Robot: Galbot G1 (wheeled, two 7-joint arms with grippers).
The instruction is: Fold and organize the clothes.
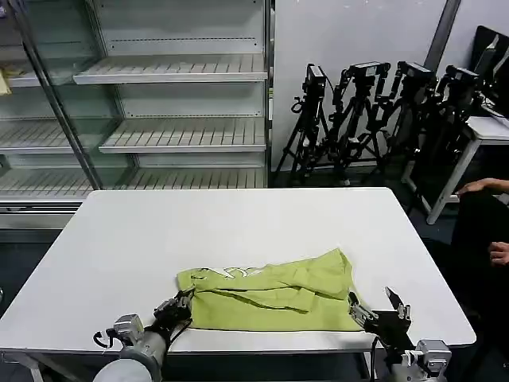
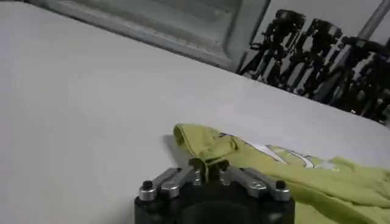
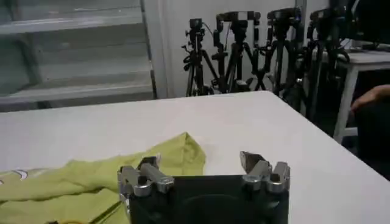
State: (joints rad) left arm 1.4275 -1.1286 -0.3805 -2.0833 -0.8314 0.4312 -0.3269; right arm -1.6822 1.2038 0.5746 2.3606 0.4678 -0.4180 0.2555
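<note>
Lime-green T-shirt (image 1: 274,298) lies partly folded and rumpled at 6 o'clock on the white surface (image 1: 159,239), its 9 o'clock edge pinched by the left hand (image 1: 181,303), right hand (image 1: 380,310) spread at its 3 o'clock corner; squaring folds remain.

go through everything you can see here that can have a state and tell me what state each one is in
Lime-green soft-fabric T-shirt: partly folded and rumpled, lying near the front edge of the table, white print showing along its top.
Left gripper: shut on the T-shirt's left edge, pinching a fold of fabric.
Right gripper: open, at the T-shirt's right edge, holding nothing.
White rectangular table: bare apart from the T-shirt.
Glass-fronted shelf cabinet: shelves empty.
</note>
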